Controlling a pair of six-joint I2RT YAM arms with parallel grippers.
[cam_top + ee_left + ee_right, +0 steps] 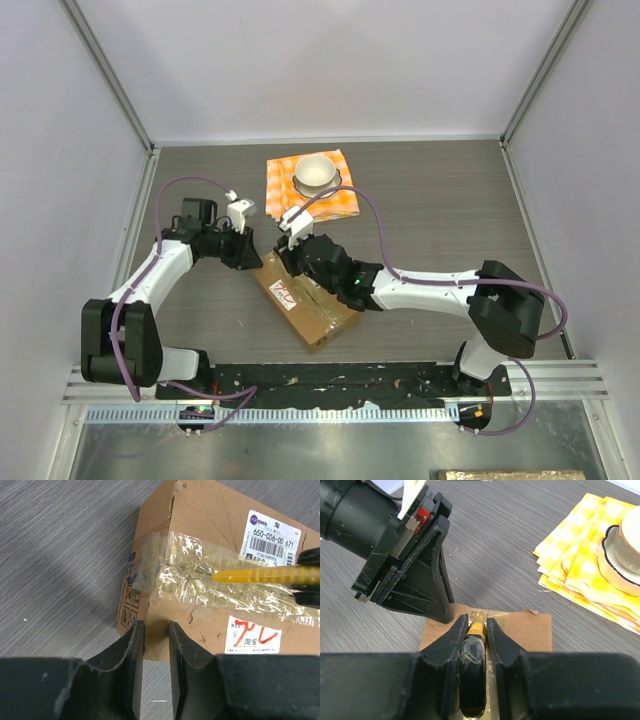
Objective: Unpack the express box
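Brown taped corrugated cardboard express box [318, 318] lies on grey surface [440, 220] between the arms; right end effector [476, 625] clamped on yellow-black cutter [250, 575], tip on glossy tape [200, 570]; left end effector [156, 630] narrowly parted at box end, grip unclear. Likely light, stiff; tape slick, so brace bare cardboard edges.

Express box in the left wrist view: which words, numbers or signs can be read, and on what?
"650-006-00 671" on the white shipping label of the express box.
"淘宝" on the white sticker, under red handwritten strokes I cannot read.
Small print on both, and the blue symbols on the box's end: too small to read.
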